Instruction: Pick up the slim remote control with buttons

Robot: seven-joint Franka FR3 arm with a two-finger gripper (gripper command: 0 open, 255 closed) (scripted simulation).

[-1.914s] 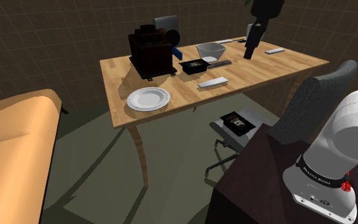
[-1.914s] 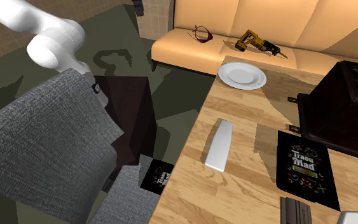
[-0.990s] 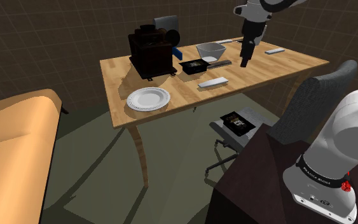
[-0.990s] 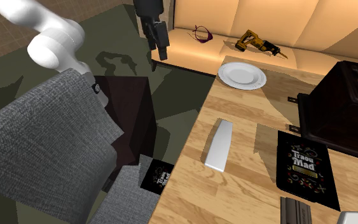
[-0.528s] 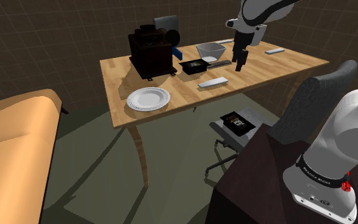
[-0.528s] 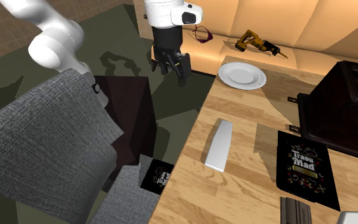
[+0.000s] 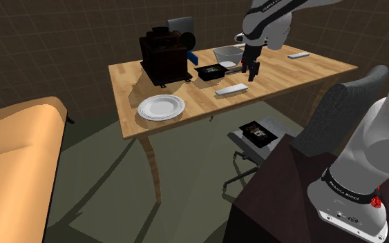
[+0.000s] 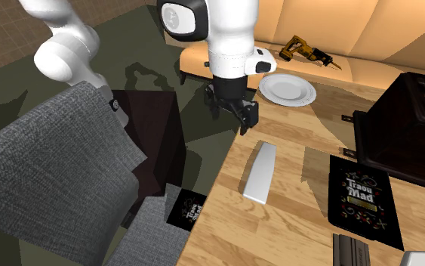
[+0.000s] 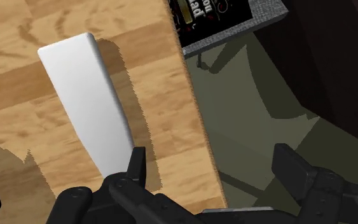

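Note:
The slim remote shows as a plain white slab [image 7: 231, 89] lying flat near the wooden table's [image 7: 137, 83] front edge; no buttons are drawn on it. In the second exterior view the remote [image 8: 260, 172] lies just past my gripper [image 8: 235, 113], which hangs above the table's edge. My gripper [image 7: 249, 71] points down, a little above the slab. In the wrist view the remote [image 9: 88, 95] reaches to one fingertip [image 9: 138, 167], while the gap of my gripper [image 9: 215, 168] is over the table's edge and the floor. The fingers stand apart, open, holding nothing.
A black machine [image 7: 164, 55], a white plate [image 7: 161, 107], a bowl [image 7: 228, 54] and a black book [image 8: 361, 198] share the table. A grey chair [image 7: 338, 110] with a small black book [image 7: 258, 132] on its seat stands beside the edge. A sofa [image 8: 309, 30] carries a drill.
The arm has swung down and toward the white slab, from high above the table's far side to just over its near edge. The fingers stayed open.

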